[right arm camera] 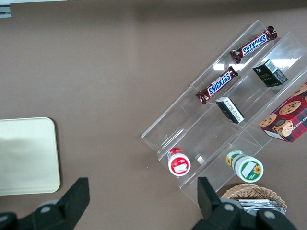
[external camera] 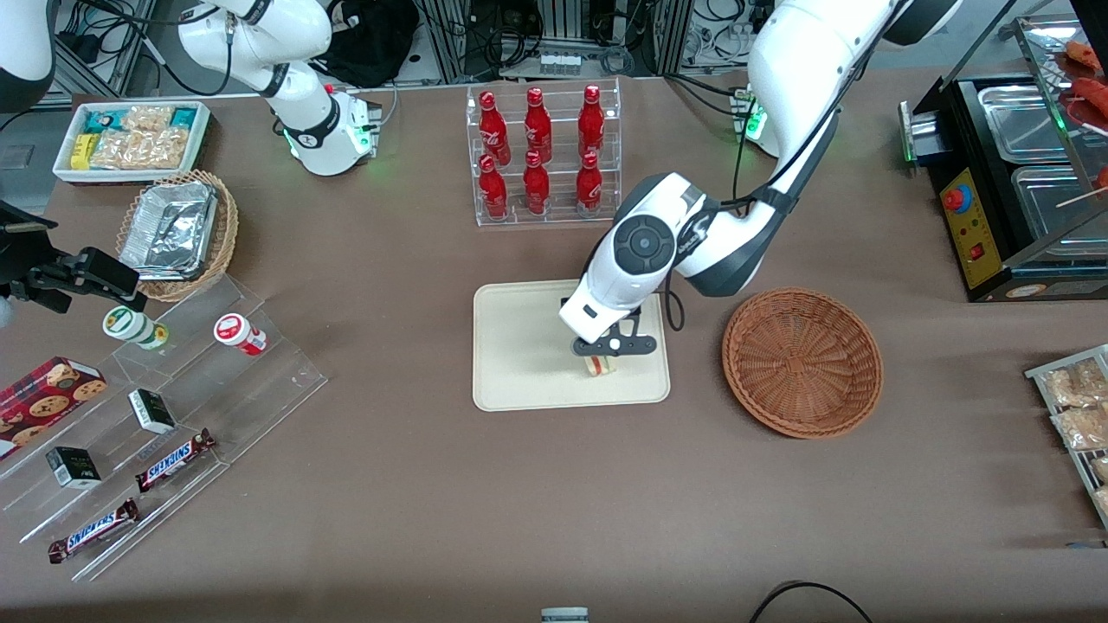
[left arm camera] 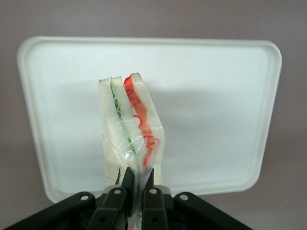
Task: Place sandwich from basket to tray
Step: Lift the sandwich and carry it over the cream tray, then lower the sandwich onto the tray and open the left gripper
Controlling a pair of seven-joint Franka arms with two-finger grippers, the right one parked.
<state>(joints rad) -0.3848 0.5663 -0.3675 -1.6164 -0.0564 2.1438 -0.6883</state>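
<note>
We see the gripper (left arm camera: 136, 191) pinching the sandwich (left arm camera: 130, 127) by its wrap, upright over the tray (external camera: 519, 346), near its front edge; released so, we judge it could topple. The basket (external camera: 802, 360) sits empty.

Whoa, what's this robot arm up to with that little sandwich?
The working arm's claw is shut on a wrapped sandwich, holding it over the cream tray. The reddish-brown wicker basket beside the tray has nothing in it. Whether the sandwich touches the tray yet, I cannot tell. The claw has not let go.
</note>
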